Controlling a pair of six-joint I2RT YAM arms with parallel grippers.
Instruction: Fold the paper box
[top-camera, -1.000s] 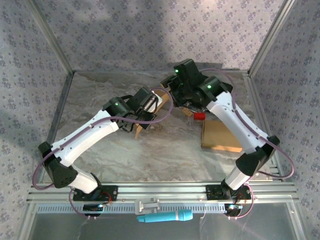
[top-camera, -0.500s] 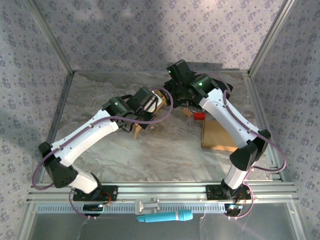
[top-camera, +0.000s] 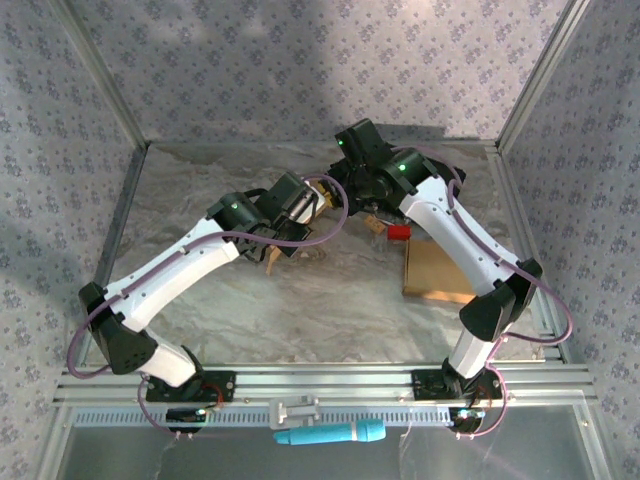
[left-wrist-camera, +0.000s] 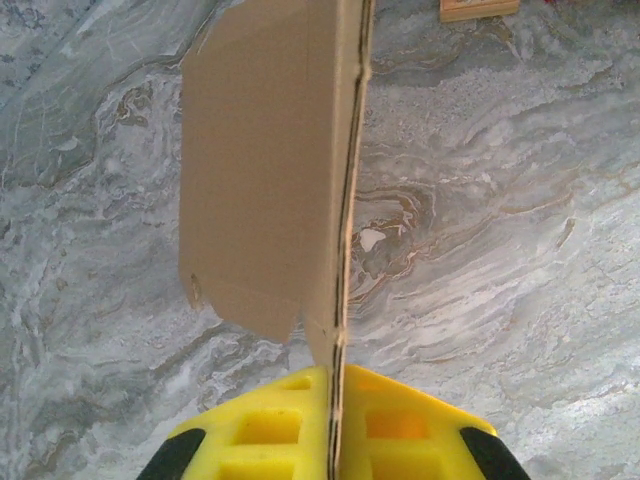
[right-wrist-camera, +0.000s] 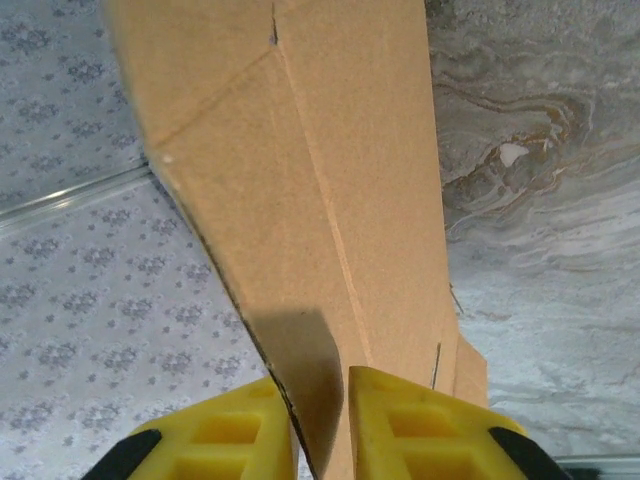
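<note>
- The paper box (left-wrist-camera: 262, 170) is a piece of brown card, held up off the desk (left-wrist-camera: 500, 250) by the left hand.
- From the top, it is near the back middle of the desk, between the two arms. The arms hide most of it.
- The left hand (left-wrist-camera: 335, 390) is pinched shut on the bottom edge of the box. One yellow finger (left-wrist-camera: 265, 432) is on each side of the thin card.
- In the left wrist view, the card stands on its edge. A wide flap sticks out to the left.
- The right hand (right-wrist-camera: 322, 400) is part open at the box, with a fold of card between its yellow fingers.
- In the right wrist view, the card has creases running along it. One crease slants across near the top.
- Behind the card in that view is the flowery wall (right-wrist-camera: 90, 300) on the left and the grey marble desk on the right.
- A flat brown sheet (top-camera: 437, 270) lies on the right side of the desk.
- A small red thing (top-camera: 399, 232) sits just past the far corner of that sheet.
- A blue tool (top-camera: 330, 433) lies on the front ledge, between the arm bases.
</note>
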